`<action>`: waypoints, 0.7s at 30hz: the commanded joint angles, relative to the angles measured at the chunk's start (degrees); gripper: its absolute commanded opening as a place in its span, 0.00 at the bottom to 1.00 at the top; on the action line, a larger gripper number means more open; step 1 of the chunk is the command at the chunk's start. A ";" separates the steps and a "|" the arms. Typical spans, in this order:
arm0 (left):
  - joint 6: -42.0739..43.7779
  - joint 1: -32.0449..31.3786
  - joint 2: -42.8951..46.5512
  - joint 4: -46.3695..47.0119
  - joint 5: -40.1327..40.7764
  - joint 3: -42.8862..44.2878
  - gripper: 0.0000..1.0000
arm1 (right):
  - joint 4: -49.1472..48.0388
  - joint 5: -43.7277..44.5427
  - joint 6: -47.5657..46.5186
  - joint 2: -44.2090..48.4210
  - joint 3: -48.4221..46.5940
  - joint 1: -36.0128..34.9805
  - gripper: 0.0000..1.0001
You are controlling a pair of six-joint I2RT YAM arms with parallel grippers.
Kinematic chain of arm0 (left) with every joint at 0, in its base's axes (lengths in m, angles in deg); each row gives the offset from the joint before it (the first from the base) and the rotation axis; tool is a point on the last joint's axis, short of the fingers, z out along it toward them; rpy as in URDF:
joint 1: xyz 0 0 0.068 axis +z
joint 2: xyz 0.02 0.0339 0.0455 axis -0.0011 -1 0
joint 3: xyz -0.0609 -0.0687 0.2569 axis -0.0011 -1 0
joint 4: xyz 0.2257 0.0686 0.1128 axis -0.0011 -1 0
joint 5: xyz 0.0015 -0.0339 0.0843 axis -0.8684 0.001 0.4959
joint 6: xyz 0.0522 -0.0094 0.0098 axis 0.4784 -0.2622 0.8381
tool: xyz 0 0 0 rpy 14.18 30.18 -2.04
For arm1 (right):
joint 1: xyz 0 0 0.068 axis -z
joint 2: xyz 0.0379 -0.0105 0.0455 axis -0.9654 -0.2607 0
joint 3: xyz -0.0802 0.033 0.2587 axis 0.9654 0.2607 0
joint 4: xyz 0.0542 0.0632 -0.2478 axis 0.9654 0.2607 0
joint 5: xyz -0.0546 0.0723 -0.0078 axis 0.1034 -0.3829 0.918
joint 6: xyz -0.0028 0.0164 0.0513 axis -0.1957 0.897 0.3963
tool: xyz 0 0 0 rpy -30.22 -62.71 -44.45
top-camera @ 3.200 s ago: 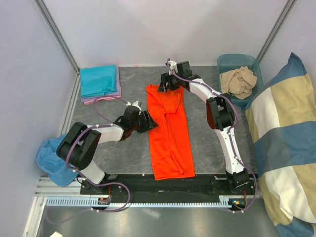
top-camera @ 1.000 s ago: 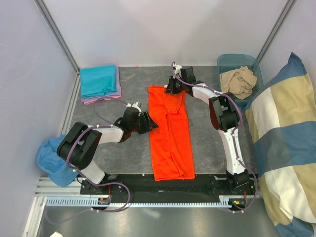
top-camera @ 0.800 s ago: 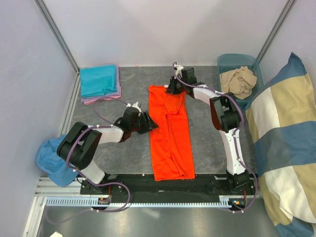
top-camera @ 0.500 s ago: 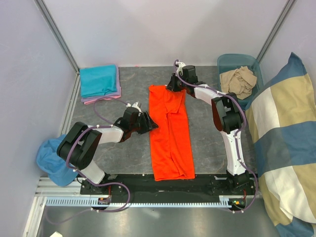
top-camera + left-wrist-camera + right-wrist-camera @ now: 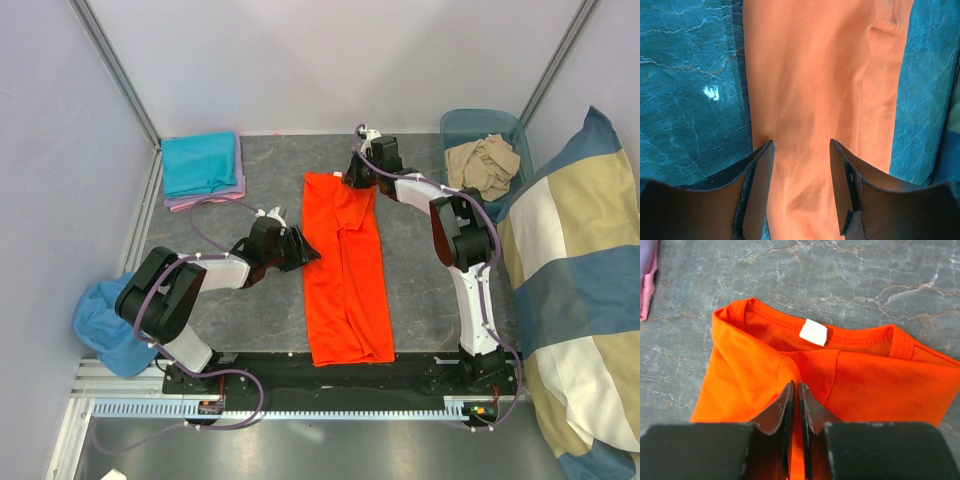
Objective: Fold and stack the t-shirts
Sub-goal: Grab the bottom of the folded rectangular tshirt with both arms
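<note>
Grey marbled tabletop (image 5: 420, 270): long bright orange cloth t-shirt (image 5: 345, 280), folded lengthwise, lies centre. Right gripper (image 5: 794, 385) clenched on cloth fold below collar; left gripper (image 5: 801, 145) released, spread over shirt's left edge. Step seems crosswise fold; next move likely needs collar end carried toward hem.

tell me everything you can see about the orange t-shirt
The orange t-shirt is bright, soft, fine-knit cloth, folded lengthwise into a long narrow strip. It lies flat on the grey marbled table, collar at the far end with a white neck label showing inside, hem at the near edge. The right hand is shut on a ridge of cloth just below the collar. The left hand is open over the shirt's left side.
</note>
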 commanded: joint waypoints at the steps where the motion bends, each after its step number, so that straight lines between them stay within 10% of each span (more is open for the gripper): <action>1: -0.37 -0.14 -0.46 -2.17 0.61 -1.01 0.56 | -2.27 1.85 -0.29 4.78 1.53 0.15 0.15; 21: -0.37 -0.14 0.24 -2.17 0.43 -1.54 0.56 | -1.56 5.19 -1.35 8.64 7.07 0.41 0.15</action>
